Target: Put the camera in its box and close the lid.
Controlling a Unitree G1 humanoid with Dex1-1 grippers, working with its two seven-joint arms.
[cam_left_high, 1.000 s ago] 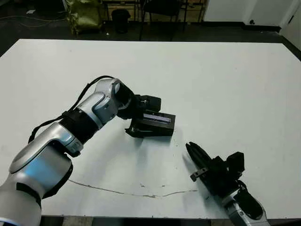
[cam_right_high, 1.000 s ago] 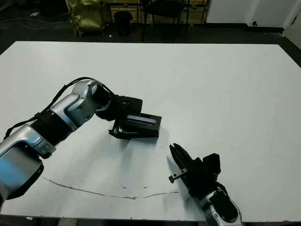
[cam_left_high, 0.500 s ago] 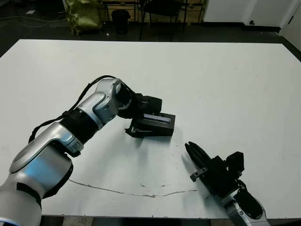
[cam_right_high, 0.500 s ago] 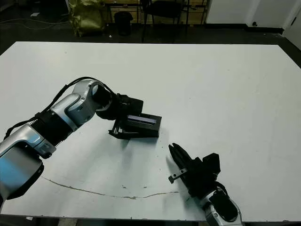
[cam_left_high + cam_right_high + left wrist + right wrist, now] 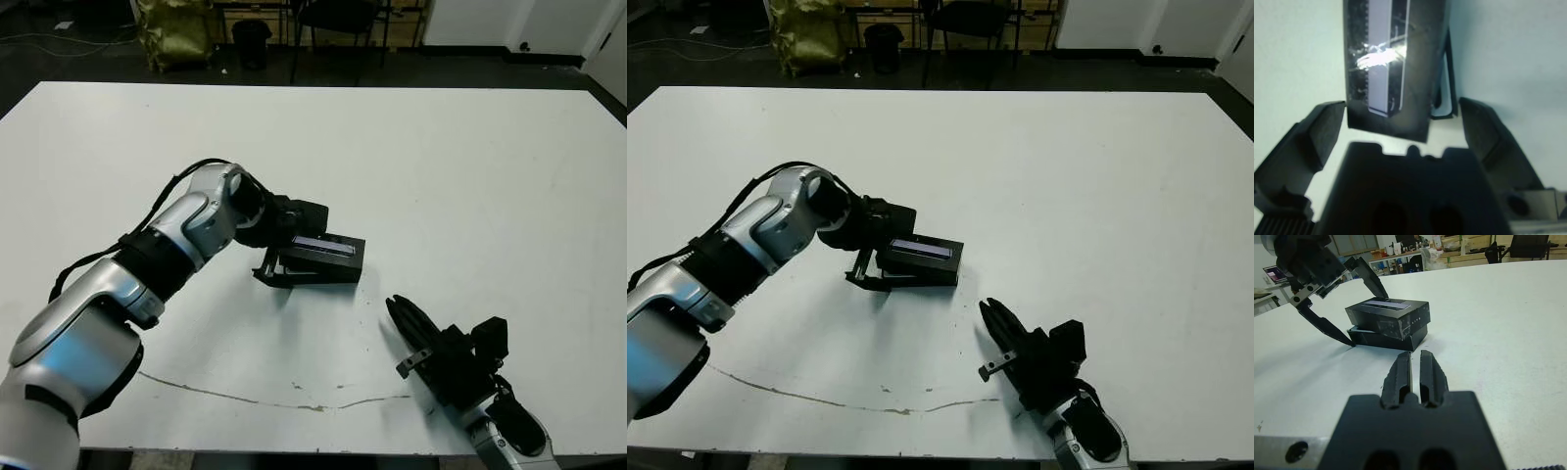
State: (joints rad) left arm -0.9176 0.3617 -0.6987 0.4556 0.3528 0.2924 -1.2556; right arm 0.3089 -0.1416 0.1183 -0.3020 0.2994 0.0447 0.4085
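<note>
The lid (image 5: pixel 1387 313) sits skewed on the box (image 5: pixel 1382 336), straddled untouched by the wide-spread left gripper (image 5: pixel 1400 122). It should be squared and pressed down evenly. The right gripper (image 5: pixel 1415 374) is closed, empty.

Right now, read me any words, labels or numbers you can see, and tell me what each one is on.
None can be read.
The lid has a pale strip with faint marks, too small and blurred to read.
No print shows on the box or the table.

white table (image 5: pixel 470 166), lidded box (image 5: pixel 318 269) on it
</note>
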